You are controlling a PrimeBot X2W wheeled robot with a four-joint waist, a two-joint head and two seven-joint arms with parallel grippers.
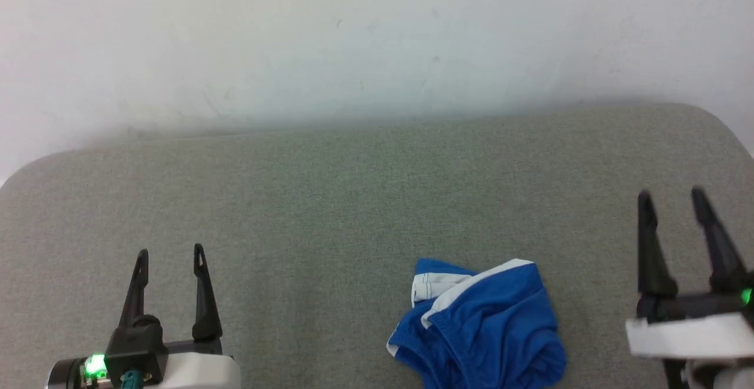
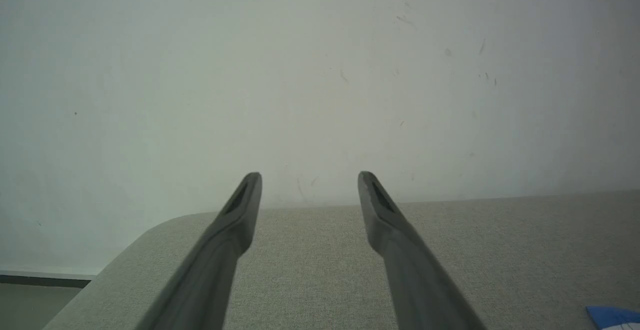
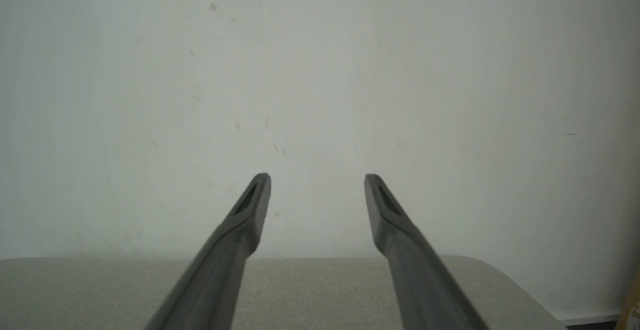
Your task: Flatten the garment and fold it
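The garment [image 1: 483,324] lies crumpled near the front edge of the table [image 1: 324,200], right of centre, its white waistband turned over. The left end effector [image 1: 171,252] and right end effector [image 1: 671,194] flank it, fingers apart, holding nothing. Flattening has not begun. The next move likely calls for gripping opposite edges and spreading.

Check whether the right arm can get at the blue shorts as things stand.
Probably yes. The right arm, jaws open, is just right of the crumpled shorts, and only bare grey surface lies between them; nothing looks set to block a move leftward and down.
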